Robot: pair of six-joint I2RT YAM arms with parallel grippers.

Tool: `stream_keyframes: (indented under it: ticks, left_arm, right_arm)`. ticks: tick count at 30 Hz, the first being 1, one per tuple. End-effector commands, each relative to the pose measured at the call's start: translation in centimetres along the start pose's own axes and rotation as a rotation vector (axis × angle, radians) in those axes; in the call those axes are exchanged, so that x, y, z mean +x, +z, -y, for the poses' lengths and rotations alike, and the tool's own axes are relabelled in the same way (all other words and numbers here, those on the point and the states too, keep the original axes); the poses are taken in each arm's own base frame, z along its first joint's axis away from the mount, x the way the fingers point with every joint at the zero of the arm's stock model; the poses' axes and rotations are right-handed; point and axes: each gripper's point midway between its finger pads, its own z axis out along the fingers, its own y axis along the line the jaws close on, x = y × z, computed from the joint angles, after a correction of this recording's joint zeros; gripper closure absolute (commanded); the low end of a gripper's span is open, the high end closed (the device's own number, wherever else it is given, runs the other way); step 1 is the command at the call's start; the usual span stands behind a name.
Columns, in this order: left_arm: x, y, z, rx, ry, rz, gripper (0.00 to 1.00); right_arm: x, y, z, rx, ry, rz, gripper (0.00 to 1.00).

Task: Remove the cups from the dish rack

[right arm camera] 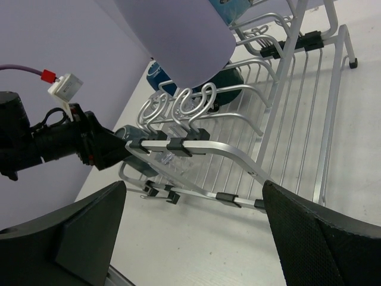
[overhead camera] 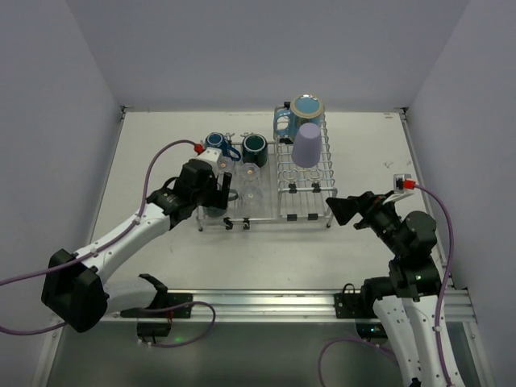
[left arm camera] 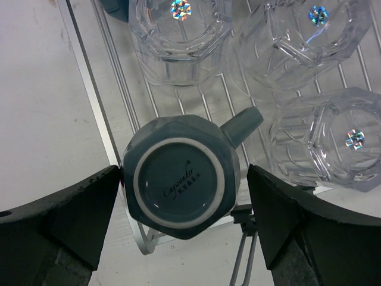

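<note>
The silver dish rack (overhead camera: 305, 216) lies mid-table. On its flat left part sit a blue mug (overhead camera: 214, 145), a dark green mug (overhead camera: 255, 145) and clear glasses (overhead camera: 250, 174). The raised tined part carries a lavender tumbler (overhead camera: 307, 145) and a light-blue mug (overhead camera: 307, 107). My left gripper (left arm camera: 183, 179) hangs open over the rack's near left corner, its fingers either side of an upturned grey-green mug (left arm camera: 178, 186); the left finger (left arm camera: 101, 196) is at the mug's wall, the right one stands off. My right gripper (overhead camera: 340, 211) stays open beside the rack's near right corner, holding nothing.
Three clear glasses (left arm camera: 178, 36) stand upside down just beyond the grey-green mug, its handle (left arm camera: 243, 125) pointing toward them. The rack's raised rail (right arm camera: 238, 155) and the lavender tumbler (right arm camera: 172, 30) lie ahead of my right gripper. White walls enclose the table on three sides.
</note>
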Motion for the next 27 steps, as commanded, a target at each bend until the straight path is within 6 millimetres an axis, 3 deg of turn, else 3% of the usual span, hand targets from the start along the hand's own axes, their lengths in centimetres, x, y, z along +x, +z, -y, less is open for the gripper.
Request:
stream_keyframes:
  ticks: [1,6,11,13,16,20,27]
  left_arm:
    - [-2.0,0.8,0.3,-0.016,-0.029,0.061,0.09]
    - [-1.1,1.5,0.2,-0.029,-0.035,0.032,0.12]
    - [-1.2,1.5,0.2,-0.034,-0.041,0.046,0.42]
    - [-1.6,1.1,0.2,-0.032,-0.049,0.061,0.61]
    - [-3.2,-0.5,0.1,-0.020,-0.071,0.126,0.74]
    - [-5.9,-3.5,0.8,0.043,-0.103,0.225,0.79]
    - [-8.0,-8.2,0.9,0.105,-0.156,0.324,0.85]
  right_arm:
    - [-0.3,-0.1,-1.0,-0.050,-0.021,0.003,0.01]
    - [-0.1,0.0,-0.8,-0.048,-0.024,-0.002,0.01]
    - [0.1,0.1,-0.8,-0.052,-0.016,-0.012,0.01]
    - [-0.1,0.1,-1.0,-0.056,-0.015,-0.008,0.01]
    - [-0.6,-0.2,-1.6,-0.068,-0.011,0.005,0.01]
    - [-1.6,-0.4,-2.8,-0.104,0.013,0.030,0.01]
    - [-2.7,-1.1,-6.0,-0.238,0.093,0.051,0.01]
